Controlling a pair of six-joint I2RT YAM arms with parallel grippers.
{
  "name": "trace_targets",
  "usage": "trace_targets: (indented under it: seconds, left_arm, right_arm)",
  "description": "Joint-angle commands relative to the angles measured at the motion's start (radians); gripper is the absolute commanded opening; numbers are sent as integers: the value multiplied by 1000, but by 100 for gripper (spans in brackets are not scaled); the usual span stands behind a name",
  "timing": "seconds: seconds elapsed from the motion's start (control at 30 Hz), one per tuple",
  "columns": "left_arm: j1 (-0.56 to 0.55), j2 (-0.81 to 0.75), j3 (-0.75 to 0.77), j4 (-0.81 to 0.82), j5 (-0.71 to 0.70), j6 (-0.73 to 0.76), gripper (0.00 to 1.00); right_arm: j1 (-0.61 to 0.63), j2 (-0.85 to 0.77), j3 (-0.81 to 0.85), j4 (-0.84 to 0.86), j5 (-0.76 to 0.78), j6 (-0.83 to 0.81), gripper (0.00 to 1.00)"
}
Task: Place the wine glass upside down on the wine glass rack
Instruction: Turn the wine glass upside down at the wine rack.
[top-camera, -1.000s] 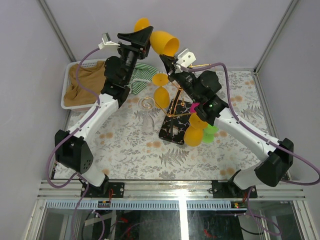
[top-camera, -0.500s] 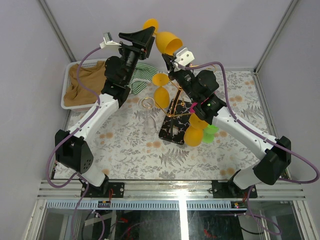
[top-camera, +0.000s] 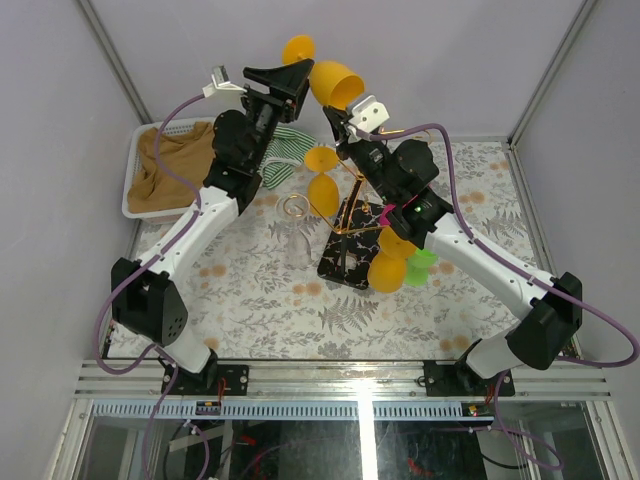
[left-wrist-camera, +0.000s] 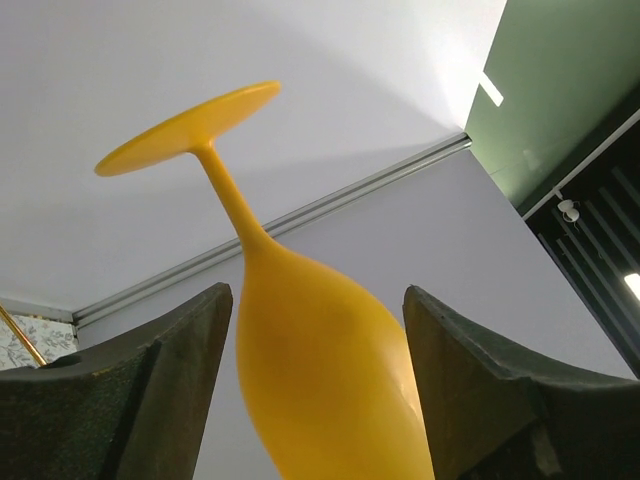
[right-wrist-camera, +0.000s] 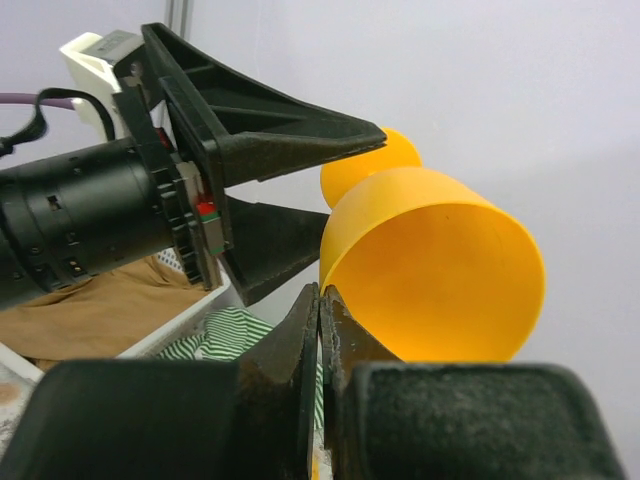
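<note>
walls: pale lilac panels, grey metal corner posts | table: cloth with grey fern-leaf and orange flower print | front edge: aluminium rail | light: even, bright

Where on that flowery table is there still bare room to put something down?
The near strip of the floral tablecloth, between the two arm bases and in front of the gold wire rack on its black base, is bare. It is crowded around the rack, with hanging yellow plastic glasses, and at the far left by the white basket of brown cloth.
</note>
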Motion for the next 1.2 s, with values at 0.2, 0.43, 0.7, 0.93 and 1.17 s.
trace_targets:
  seconds: [0.2, 0.43, 0.7, 0.93, 1.17]
  left_arm:
    - [-3, 72, 71, 46, -11, -10, 59]
    - [-3, 66, 70, 43, -33, 12, 37]
    - [-2, 60, 67, 52, -45, 36, 20]
    - [-2, 63, 65, 62, -24, 39, 30]
    - [0, 64, 62, 54, -25, 35, 35]
  right_arm:
    - [-1, -54, 40, 22, -68, 50, 0]
    - [-1, -53, 37, 10, -37, 37, 0]
    - [-1, -53, 39, 3, -62, 33, 0]
    - [-2, -60, 34, 5, -67, 26, 0]
    - [-1, -70, 29, 6, -77, 28, 0]
